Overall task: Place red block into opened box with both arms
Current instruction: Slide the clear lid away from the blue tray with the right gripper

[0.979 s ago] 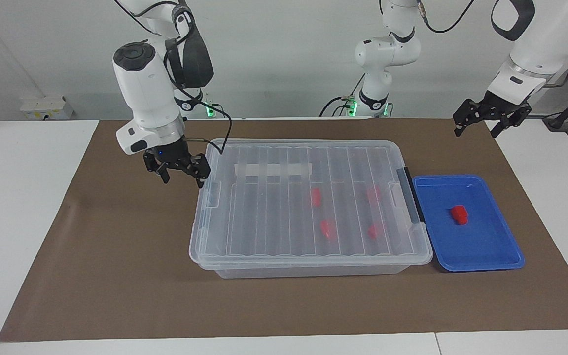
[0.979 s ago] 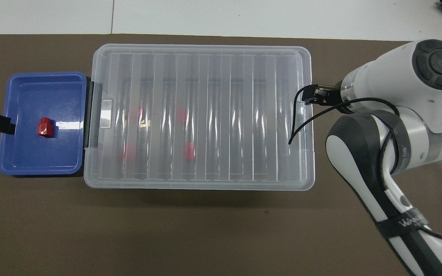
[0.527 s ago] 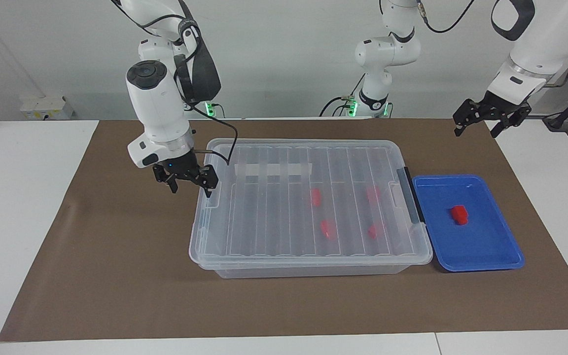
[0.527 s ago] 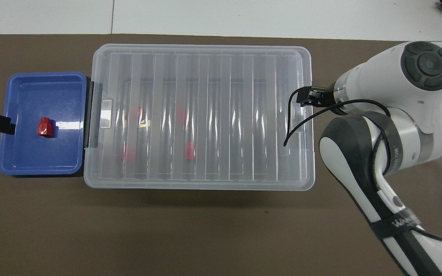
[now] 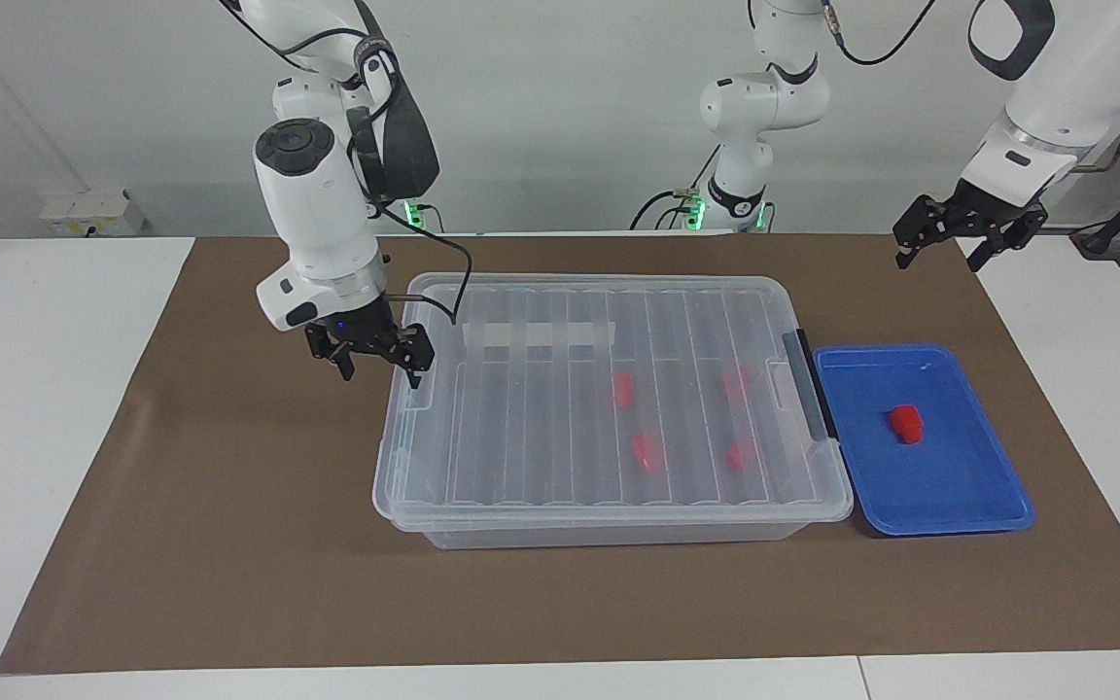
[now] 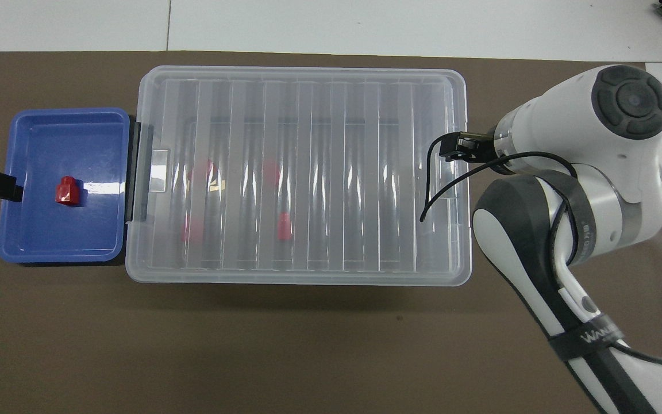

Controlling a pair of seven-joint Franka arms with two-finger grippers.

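A large clear box (image 5: pixel 609 408) sits in the middle of a brown-covered worktop (image 5: pixel 229 544), its ribbed lid (image 6: pixel 296 172) closed flat on top, so the box is not yet open. Its long axis runs from one arm's end of the worktop to the other. A black latch bar (image 5: pixel 810 384) lies along the short edge toward the left arm's end. Touching that end of the box is a shallow blue tray (image 5: pixel 968 496), and in it lies the red block (image 5: pixel 905 424), alone and untouched. Four more red blocks (image 5: pixel 623 388) show dimly through the lid, inside the box. The right hand (image 5: pixel 377 365) hangs low at the box's other short edge, the one toward the right arm's end, one finger over the lid's rim and the other just outside it, fingers spread and empty. From this hand the lid stretches away toward the left arm's end, and the red block is well apart from it, the whole length of the box between them. The left hand (image 5: pixel 944 245) hovers high above the worktop at the left arm's end, released and empty, waiting; it is much the nearer hand to the red block, which lies farther from the robots than the spot under that hand. By this layout the right hand seems placed to lift the lid.
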